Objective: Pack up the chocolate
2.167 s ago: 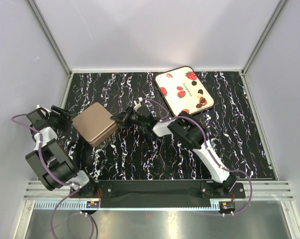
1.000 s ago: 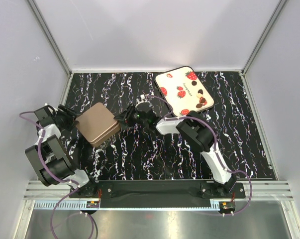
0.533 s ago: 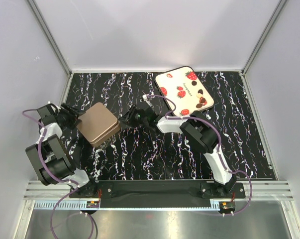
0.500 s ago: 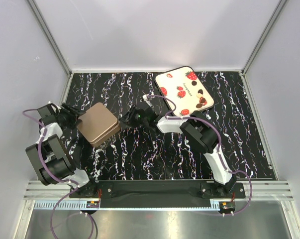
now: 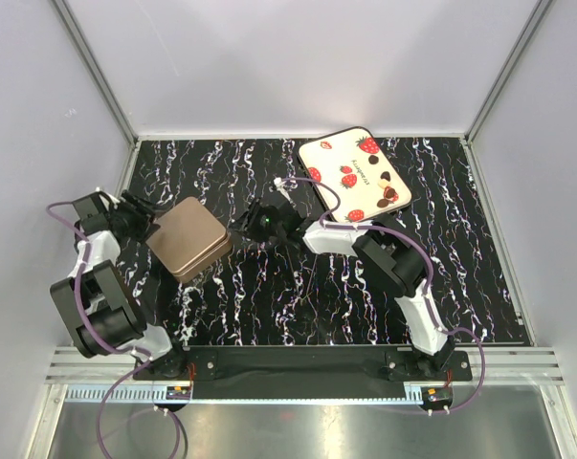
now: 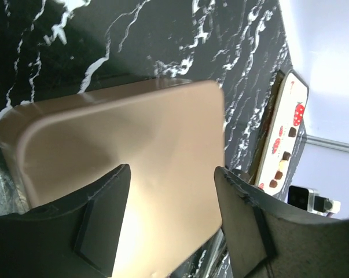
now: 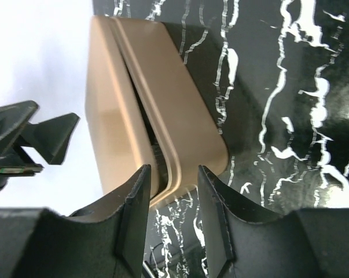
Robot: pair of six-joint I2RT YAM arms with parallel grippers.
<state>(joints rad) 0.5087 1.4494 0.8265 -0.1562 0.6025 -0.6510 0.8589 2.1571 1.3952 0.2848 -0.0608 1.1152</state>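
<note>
Flanking a brown tin (image 5: 185, 238) at centre left, the left gripper (image 5: 146, 221) and right gripper (image 5: 242, 227) are seen with fingers spread at its edges. Chocolate pieces (image 5: 388, 189) are shown lying on the strawberry-printed tray (image 5: 334, 158), upper right of centre.

So the background stuff: there's a brown metal tin (image 5: 185, 239) sitting flat on the left half of the black marble-look tabletop (image 5: 269, 306), turned diagonal to the table edges. Close up its top (image 6: 162, 150) is plain and smooth with rounded corners, and from the side (image 7: 157, 116) you can see 1 seam running along it. Well apart from it, at the back right, lies a cream tray (image 5: 336, 160) with red strawberry prints, also skewed; it peeks in at the edge of the left wrist view (image 6: 290, 95). Plain white walls (image 5: 298, 57) on 3 sides, aluminium rail (image 5: 518, 363) along the near edge.
</note>
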